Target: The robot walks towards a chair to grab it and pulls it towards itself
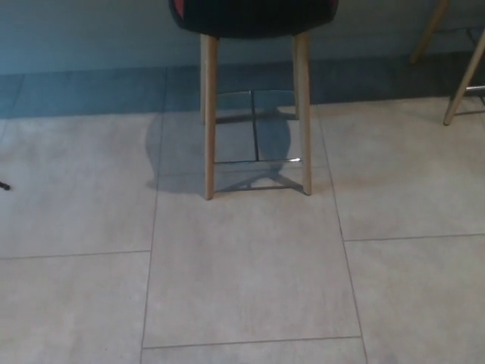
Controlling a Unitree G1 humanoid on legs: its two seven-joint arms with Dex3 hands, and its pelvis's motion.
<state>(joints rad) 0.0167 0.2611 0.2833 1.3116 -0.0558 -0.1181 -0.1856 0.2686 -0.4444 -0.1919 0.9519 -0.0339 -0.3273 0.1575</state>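
Note:
A chair (254, 17) with a dark seat stands at the top middle of the head view, only the seat's underside showing. Its light wooden legs (209, 121) reach down to the tiled floor, with a thin metal footrest bar (258, 161) between them. A patch of red shows at the seat's left edge. Neither of my hands shows in the picture.
Pale floor tiles (250, 273) stretch from the chair to the bottom edge. Wooden legs of another chair (462, 80) stand at the top right. A dark band of floor and a wall run along the back. A small dark object (4, 185) lies at the left edge.

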